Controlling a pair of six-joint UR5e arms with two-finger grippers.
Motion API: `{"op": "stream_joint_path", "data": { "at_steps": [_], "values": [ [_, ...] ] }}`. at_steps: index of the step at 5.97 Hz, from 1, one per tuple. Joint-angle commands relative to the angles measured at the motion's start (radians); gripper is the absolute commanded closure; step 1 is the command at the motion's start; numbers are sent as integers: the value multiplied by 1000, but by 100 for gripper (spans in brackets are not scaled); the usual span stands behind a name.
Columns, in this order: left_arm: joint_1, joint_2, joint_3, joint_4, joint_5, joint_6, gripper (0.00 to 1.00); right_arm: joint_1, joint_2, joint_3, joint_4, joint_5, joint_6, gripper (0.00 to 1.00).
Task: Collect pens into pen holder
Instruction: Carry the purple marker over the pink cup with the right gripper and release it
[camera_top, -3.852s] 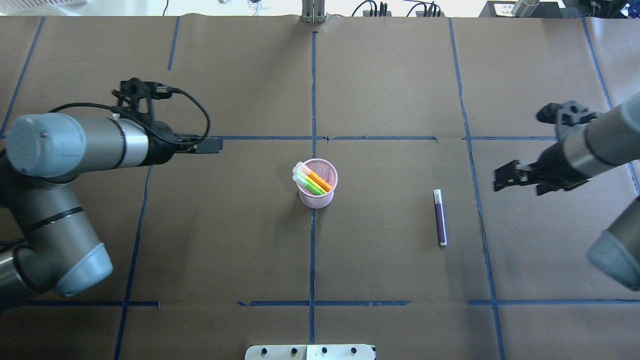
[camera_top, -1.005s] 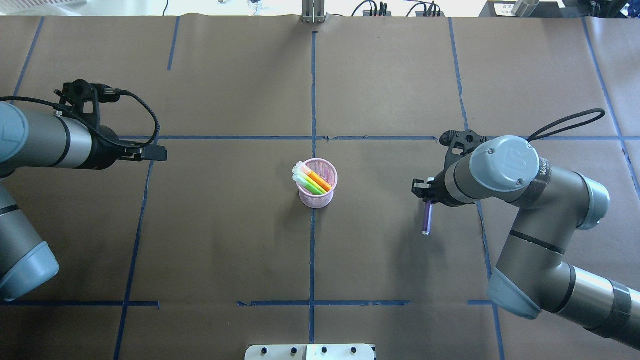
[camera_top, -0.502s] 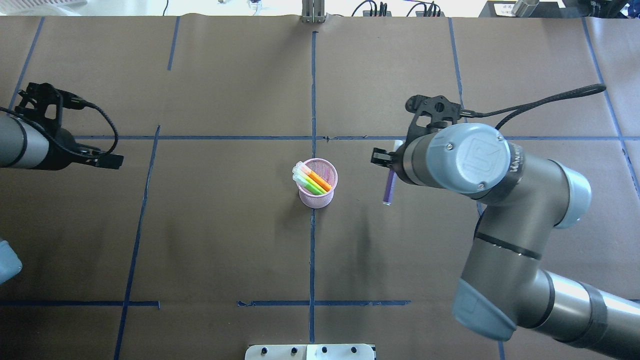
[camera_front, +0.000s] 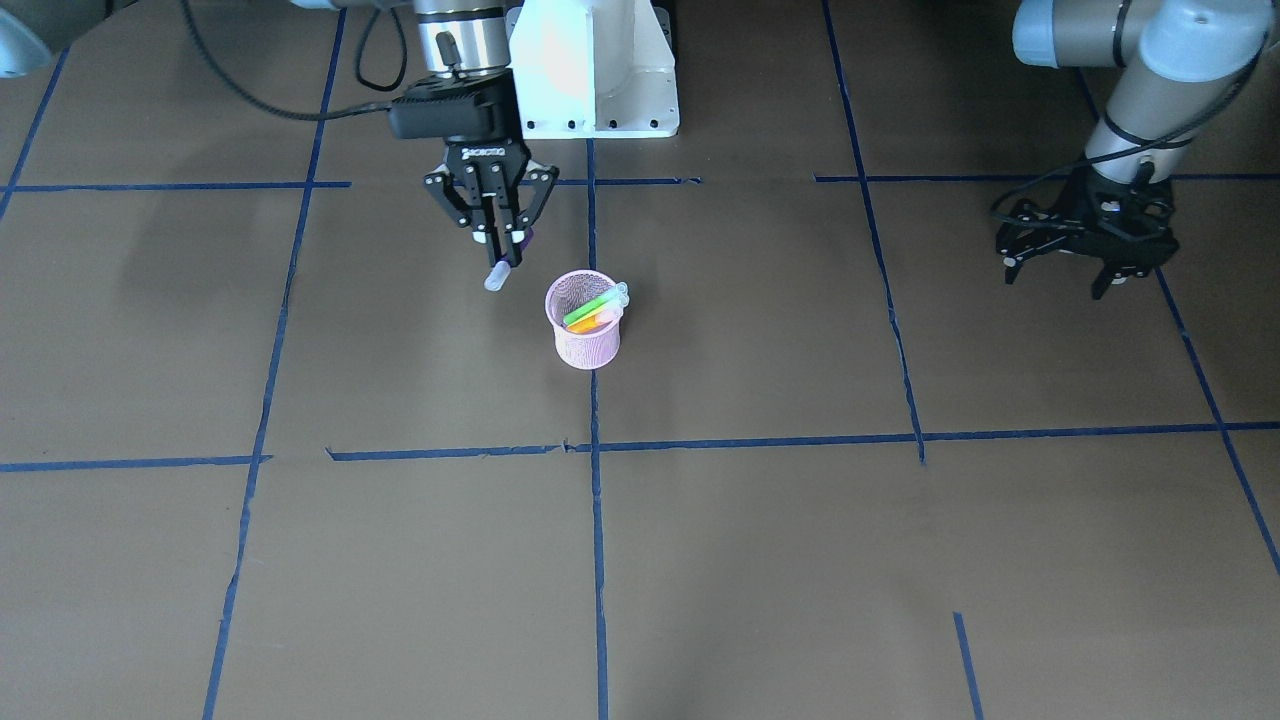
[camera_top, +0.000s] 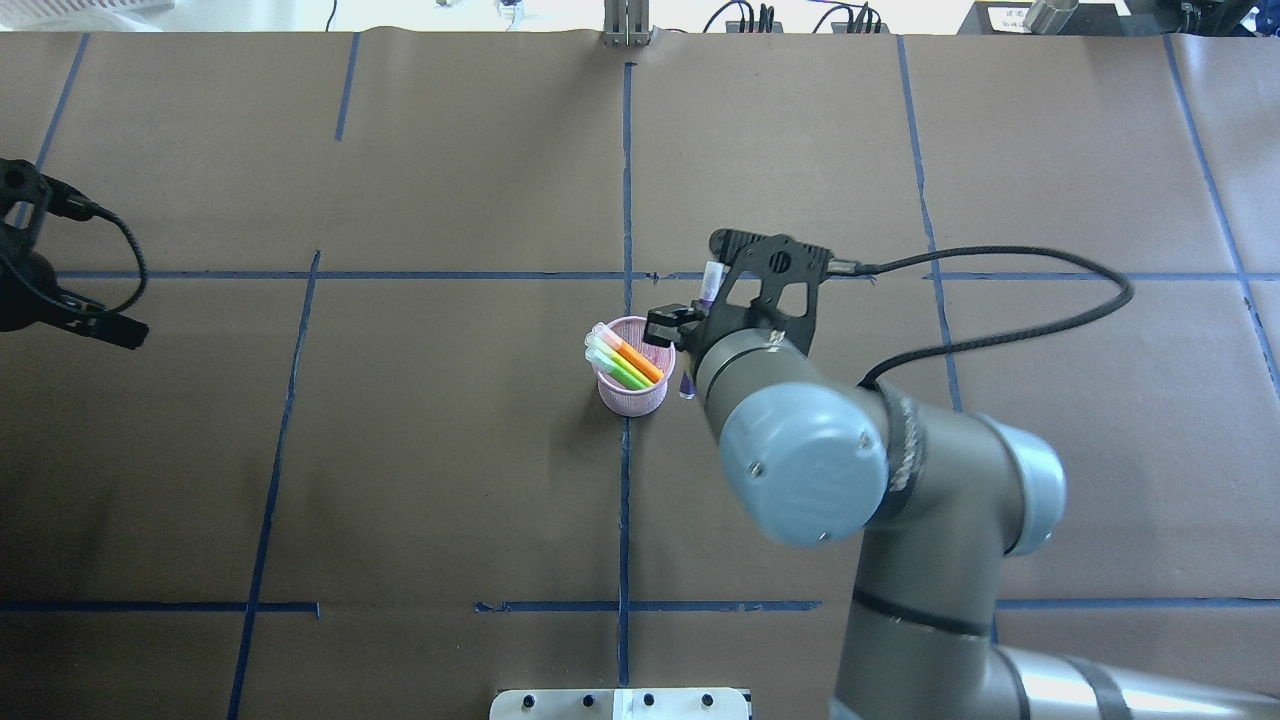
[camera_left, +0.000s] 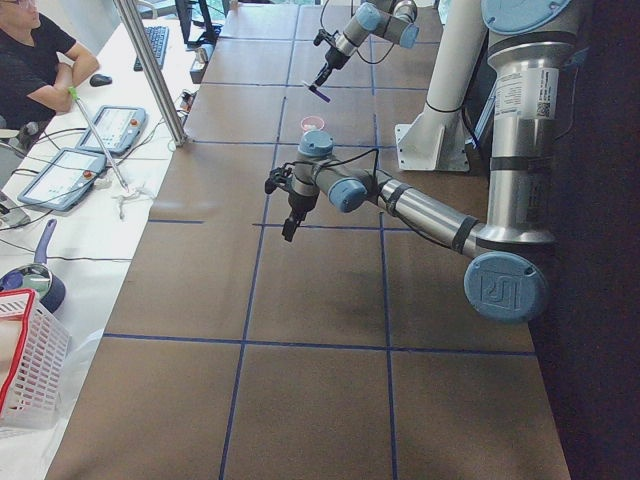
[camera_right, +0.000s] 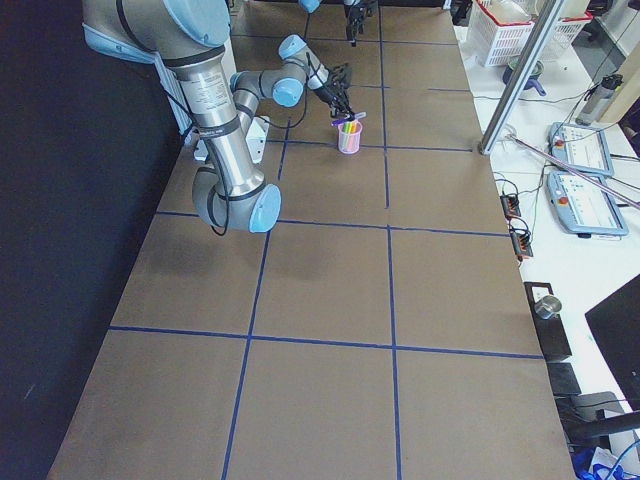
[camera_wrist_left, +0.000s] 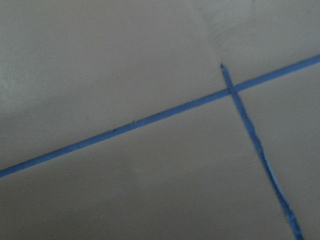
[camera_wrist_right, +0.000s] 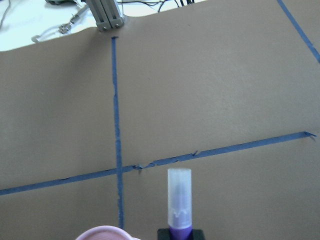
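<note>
The pink mesh pen holder (camera_top: 632, 395) stands at the table's middle and holds orange, yellow and green pens (camera_top: 628, 362). It also shows in the front view (camera_front: 585, 335), with the pens (camera_front: 592, 305) leaning in it. My right gripper (camera_front: 499, 252) is shut on the purple pen (camera_top: 711, 281) and holds it tilted in the air, close beside the holder on its right. In the right wrist view the purple pen's pale cap (camera_wrist_right: 179, 200) points away and the holder's rim (camera_wrist_right: 105, 233) shows at the bottom edge. My left gripper (camera_front: 1065, 272) is open and empty, far off at the table's left.
Blue tape lines (camera_top: 625, 200) divide the brown table cover. The robot's white base (camera_front: 595, 70) stands in front of the holder. A metal post (camera_top: 625, 25) stands at the far edge. The left wrist view shows only table and tape (camera_wrist_left: 150, 117).
My right gripper has closed on the purple pen that lay on the table, lifted it and carried it left to beside the holder. My left arm has drawn back to the left.
</note>
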Motion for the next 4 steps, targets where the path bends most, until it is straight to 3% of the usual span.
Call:
{"op": "stream_joint_path", "data": {
  "at_steps": [1,2,4],
  "values": [
    [-48,34,4,56,-63,83,1,-69,25,-48,41,-233,83,100],
    [-48,40,10,61,-78,82,1,-81,51,-107,50,-372,99,100],
    [-48,43,11,61,-78,82,1,-92,66,-222,52,-508,105,100]
  ]
}}
